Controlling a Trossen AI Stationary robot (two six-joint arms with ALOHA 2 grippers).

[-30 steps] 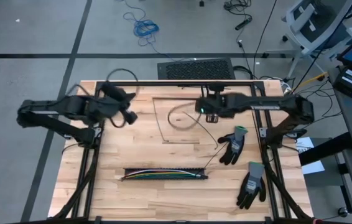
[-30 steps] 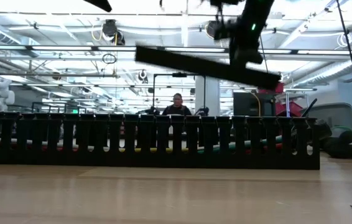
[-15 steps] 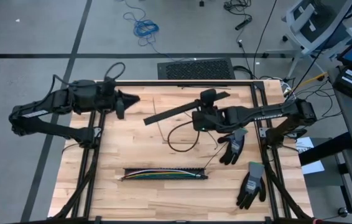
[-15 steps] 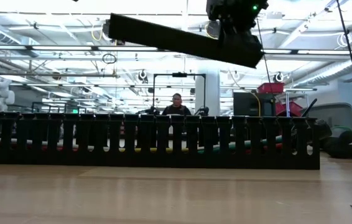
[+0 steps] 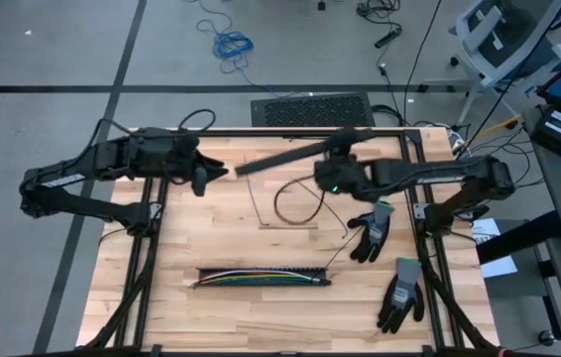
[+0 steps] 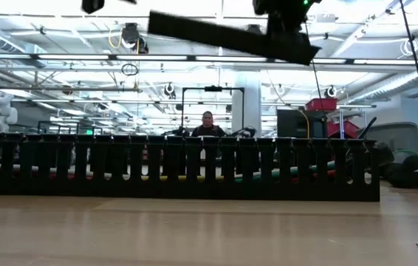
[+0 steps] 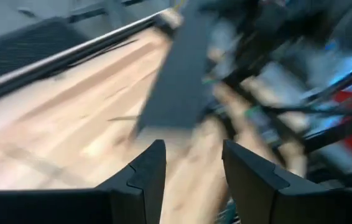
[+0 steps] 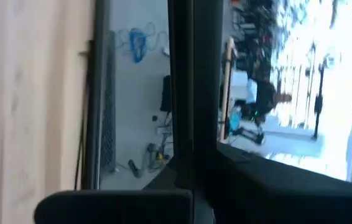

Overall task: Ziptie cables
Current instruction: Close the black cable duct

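The cables, a bundle of coloured wires, lie in a black slotted strip near the table's front edge. In the low view they show through its slots. My right gripper is shut on a long flat dark strip held high above the table's middle. My left gripper hangs open just left of that strip's free end. The left wrist view shows nothing between its fingers, and the strip's end lies ahead of them. My right gripper pinches the flat dark strip between its two fingers toward its right end. It comes from the table's right side, and the fingers lie across the strip. The strip is lifted clear, high above the table. Its long free part reaches toward the left arm.
A thin dark wire loop hangs from the right gripper. Two grey-and-green gloves lie at the right. Black frame rails run along the table's sides and far edge. In the room beyond, a person sits.
My right gripper has risen with the dark strip. The strip has turned in the air and now hangs higher, its free end swung toward the front edge. My left gripper has turned about and shifted a little toward the table's right.
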